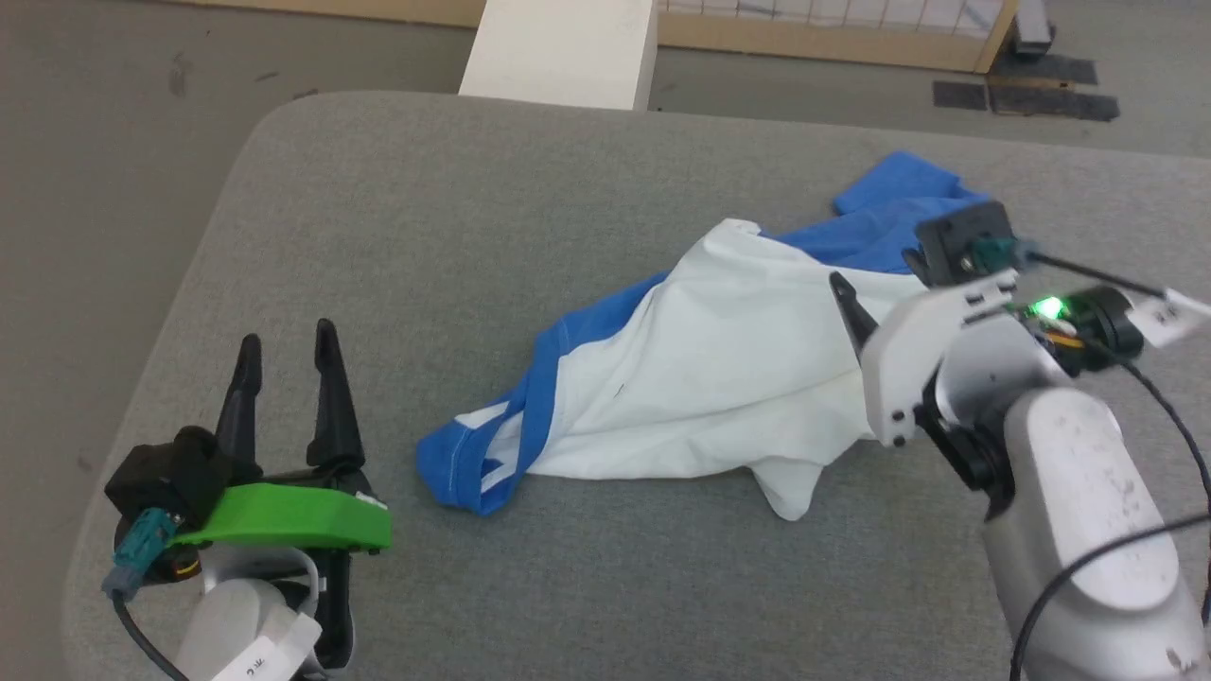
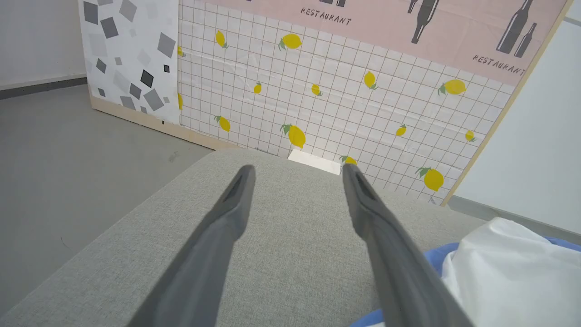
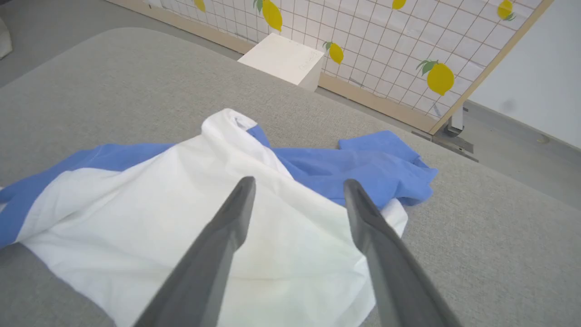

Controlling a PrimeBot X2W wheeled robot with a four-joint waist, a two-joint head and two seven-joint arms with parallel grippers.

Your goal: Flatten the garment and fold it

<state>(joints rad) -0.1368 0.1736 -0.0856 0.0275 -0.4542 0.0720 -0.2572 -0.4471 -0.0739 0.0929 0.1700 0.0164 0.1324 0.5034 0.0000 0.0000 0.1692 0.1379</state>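
Note:
The garment [image 1: 719, 369] lies crumpled on the grey table [image 1: 426, 218], right of the middle. Its white body is bunched, with one blue sleeve [image 1: 558, 369] trailing toward the left front and another blue part [image 1: 889, 203] heaped at the back. My left gripper [image 1: 287, 345] stands open at the lower left, a short way left of the sleeve cuff, with nothing between its fingers. In the left wrist view the garment [image 2: 499, 268] shows at the lower right, beside the open left gripper [image 2: 298, 169]. My right gripper [image 3: 298, 183] hovers open over the white cloth [image 3: 181, 218]; one finger [image 1: 849, 312] shows in the head view.
A white block [image 1: 563, 47] stands just beyond the table's far edge. Behind it runs a panel with a lemon print [image 2: 340, 104] on a wooden base. The table's rounded left corner [image 1: 274, 123] drops to grey floor. Grey table surface lies bare left of the garment.

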